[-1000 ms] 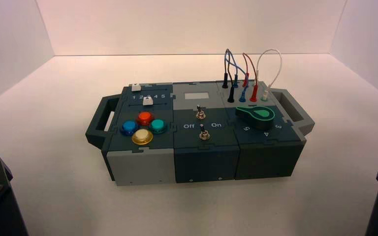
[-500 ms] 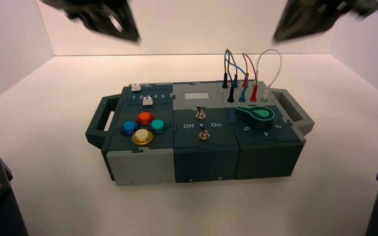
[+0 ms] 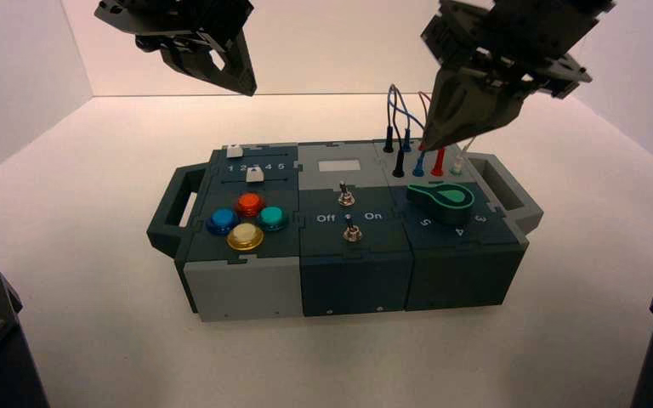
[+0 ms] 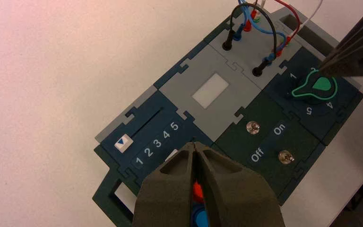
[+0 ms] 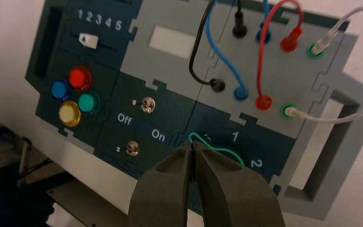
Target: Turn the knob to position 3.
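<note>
Green-inlaid knob (image 3: 453,202) on box's (image 3: 355,285) right third, toward front edge; right gripper (image 3: 428,146), nearer arm, fingers closed, above and behind it. Left gripper (image 3: 249,90) idle over box's back-left.

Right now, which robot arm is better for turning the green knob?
Probably the right one: its gripper hangs close above the knob, while the left gripper hovers beyond the sliders' side.

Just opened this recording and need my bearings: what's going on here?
The robot's right claw hangs above the right part of the box, near the dark green knob, not turning it. The knob's pointed arm is not at the 3. The left claw hovers beyond the box's left part, handling nothing.
</note>
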`<state>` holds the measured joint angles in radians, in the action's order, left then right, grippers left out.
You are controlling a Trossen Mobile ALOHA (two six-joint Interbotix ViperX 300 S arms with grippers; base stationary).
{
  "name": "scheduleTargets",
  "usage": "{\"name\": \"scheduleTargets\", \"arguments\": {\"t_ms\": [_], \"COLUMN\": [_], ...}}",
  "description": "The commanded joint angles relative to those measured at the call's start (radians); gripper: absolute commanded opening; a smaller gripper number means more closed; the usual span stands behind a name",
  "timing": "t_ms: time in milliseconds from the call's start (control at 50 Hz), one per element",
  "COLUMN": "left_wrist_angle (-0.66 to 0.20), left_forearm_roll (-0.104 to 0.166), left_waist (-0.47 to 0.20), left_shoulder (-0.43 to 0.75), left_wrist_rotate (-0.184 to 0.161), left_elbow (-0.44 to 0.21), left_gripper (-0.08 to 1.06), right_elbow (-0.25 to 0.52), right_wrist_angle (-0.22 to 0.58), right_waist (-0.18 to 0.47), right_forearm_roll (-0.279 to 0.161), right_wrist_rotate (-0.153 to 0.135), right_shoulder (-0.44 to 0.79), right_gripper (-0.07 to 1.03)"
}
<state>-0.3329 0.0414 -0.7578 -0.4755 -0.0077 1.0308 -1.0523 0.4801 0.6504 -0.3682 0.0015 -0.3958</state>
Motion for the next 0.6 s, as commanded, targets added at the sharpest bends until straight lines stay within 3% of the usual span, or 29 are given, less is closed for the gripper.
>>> {"name": "scheduleTargets", "arguments": {"t_ms": [20,600], "left_wrist_angle": [0.003,-0.04], "left_forearm_roll": [-0.003,-0.002], "left_waist": [-0.003,-0.04], "left_shoulder": [-0.008,0.02], "left_wrist_rotate": [0.002,0.002], "left_elbow": [-0.031,-0.043], "left_gripper": [-0.03,-0.03], "right_elbow": [0.028,0.089], "right_wrist_angle": [0.0,0.005], "right_waist": [0.011,0.058], "right_forearm_roll": [-0.009,-0.018], "right_wrist_rotate": [0.005,-0.002], "right_shoulder": [0.003,0.181], "right_gripper": [-0.02,-0.02]}}
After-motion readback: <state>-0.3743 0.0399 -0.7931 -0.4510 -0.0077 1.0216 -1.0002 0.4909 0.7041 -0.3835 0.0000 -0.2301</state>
